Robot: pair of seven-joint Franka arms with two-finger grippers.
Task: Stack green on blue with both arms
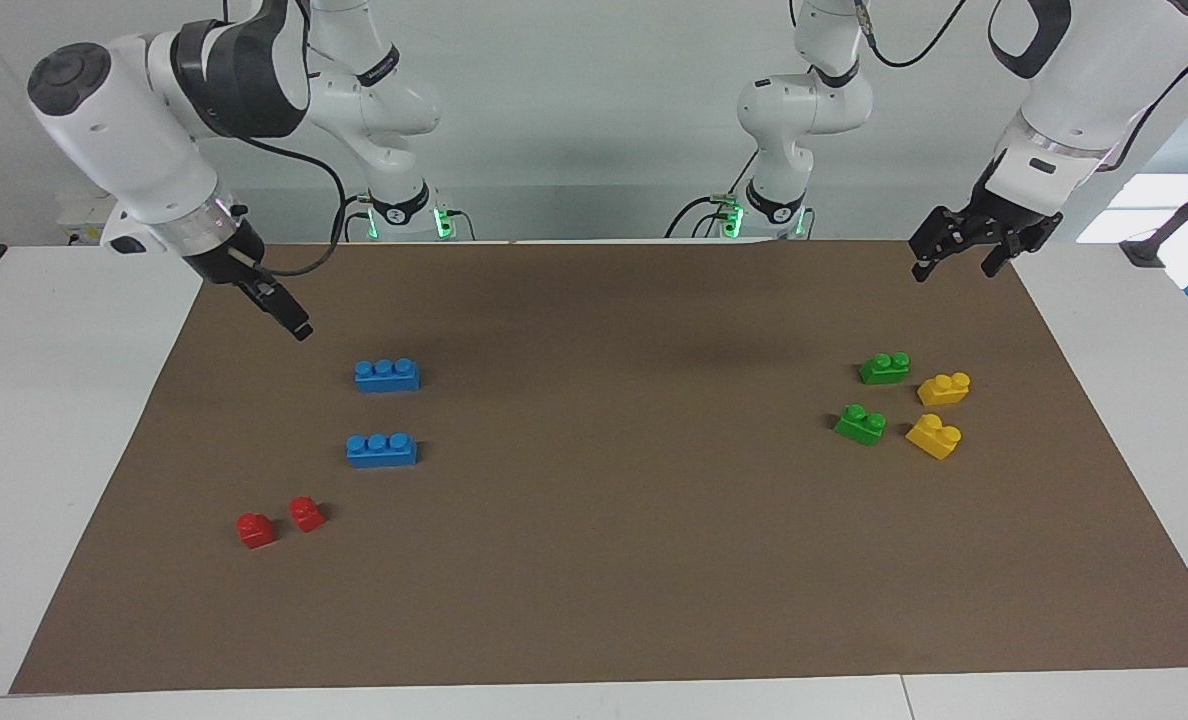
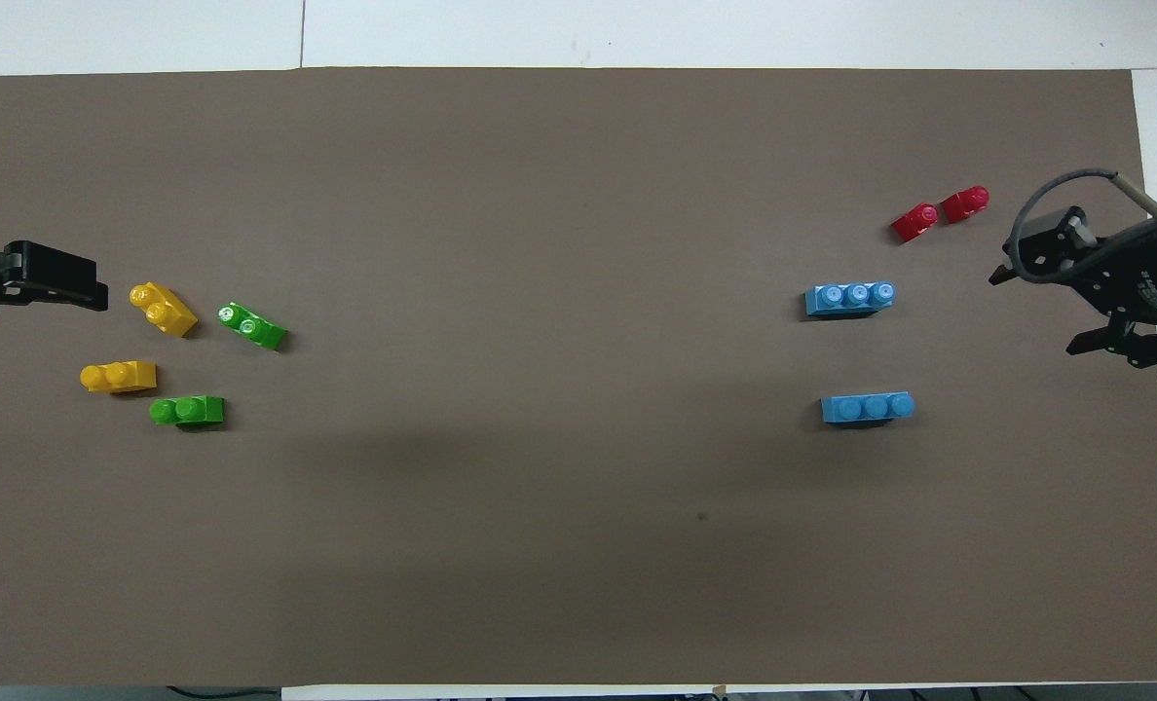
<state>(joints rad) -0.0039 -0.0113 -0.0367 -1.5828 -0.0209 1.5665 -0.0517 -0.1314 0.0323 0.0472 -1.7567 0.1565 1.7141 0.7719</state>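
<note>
Red bricks (image 1: 256, 530) near mat (image 1: 594, 600) edge; left claw (image 1: 954, 268), right claw (image 1: 301, 330) wide over mat ends.

Two green bricks, two studs each, flat on brown mat toward left arm's end: one (image 1: 884, 368) nearer robots, one (image 1: 860, 424) farther, angled, well apart from blue. Two blue three-stud bricks, studs up, toward right arm's end, lying parallel: one (image 1: 387, 375) nearer robots, other (image 1: 382, 450) farther. Nothing stacked.
</note>
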